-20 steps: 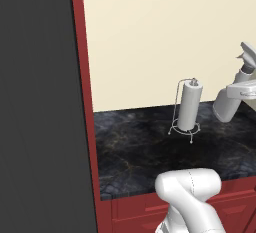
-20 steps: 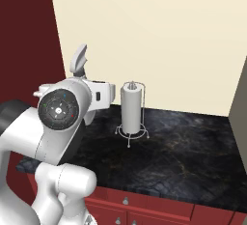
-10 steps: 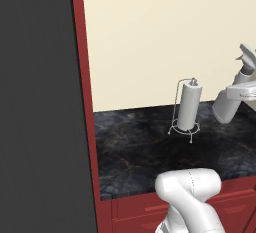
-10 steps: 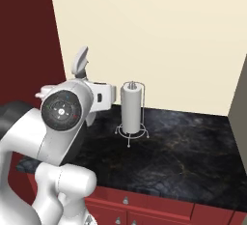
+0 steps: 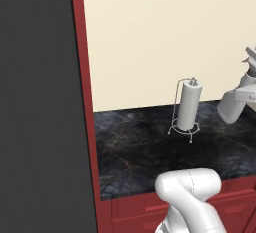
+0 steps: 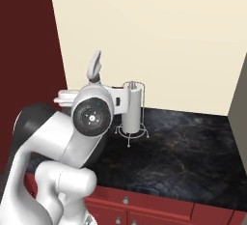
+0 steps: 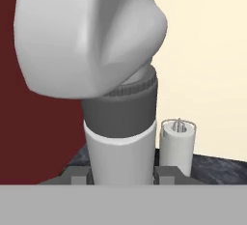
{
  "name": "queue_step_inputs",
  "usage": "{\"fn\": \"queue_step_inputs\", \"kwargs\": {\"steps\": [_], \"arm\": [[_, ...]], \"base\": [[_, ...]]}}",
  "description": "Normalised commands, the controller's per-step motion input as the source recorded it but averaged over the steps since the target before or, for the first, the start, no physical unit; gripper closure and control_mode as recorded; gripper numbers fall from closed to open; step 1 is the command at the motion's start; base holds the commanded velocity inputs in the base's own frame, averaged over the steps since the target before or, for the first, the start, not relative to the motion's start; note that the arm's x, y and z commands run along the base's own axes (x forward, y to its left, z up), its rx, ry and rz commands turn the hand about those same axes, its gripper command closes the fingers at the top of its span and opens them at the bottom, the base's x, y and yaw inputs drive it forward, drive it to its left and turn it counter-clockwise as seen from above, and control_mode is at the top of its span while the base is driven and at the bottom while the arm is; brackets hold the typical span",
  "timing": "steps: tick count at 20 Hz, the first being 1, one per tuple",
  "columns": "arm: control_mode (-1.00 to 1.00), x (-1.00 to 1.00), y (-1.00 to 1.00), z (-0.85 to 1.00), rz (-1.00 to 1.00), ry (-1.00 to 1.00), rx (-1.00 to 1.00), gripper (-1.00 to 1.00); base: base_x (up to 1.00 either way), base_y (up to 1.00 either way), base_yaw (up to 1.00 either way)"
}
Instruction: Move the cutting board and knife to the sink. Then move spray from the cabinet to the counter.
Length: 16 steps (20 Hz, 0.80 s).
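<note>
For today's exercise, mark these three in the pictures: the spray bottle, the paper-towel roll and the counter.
spray bottle [image 7: 120,137]: hand view, on its pale body below the dark collar.
paper-towel roll [image 5: 190,105]: left base view, middle of the white roll.
counter [image 6: 193,156]: right base view, bare black stone right of the roll.

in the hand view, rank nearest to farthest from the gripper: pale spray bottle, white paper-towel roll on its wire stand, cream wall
1. pale grey-white spray bottle, between the fingers of the gripper.
2. white paper-towel roll, beyond it, to the right.
3. cream wall, behind the roll.
</note>
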Motion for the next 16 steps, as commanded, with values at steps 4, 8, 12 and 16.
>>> {"fn": "queue_step_inputs", "kwargs": {"steps": [4, 8, 12, 16], "arm": [[-1.0, 0.1, -0.18, -0.01, 0.11, 0.0, -0.01, 1.0], [-1.0, 0.11, -0.22, -0.22, 0.01, 0.07, -0.13, 1.0], [-1.0, 0.05, -0.3, -0.51, 0.0, 0.05, -0.21, 1.0], [-1.0, 0.0, -0.26, -0.56, 0.0, 0.01, -0.21, 1.0]], "base": [[0.0, 0.0, 0.0], [0.0, 0.0, 0.0], [0.0, 0.0, 0.0], [0.0, 0.0, 0.0]]}}
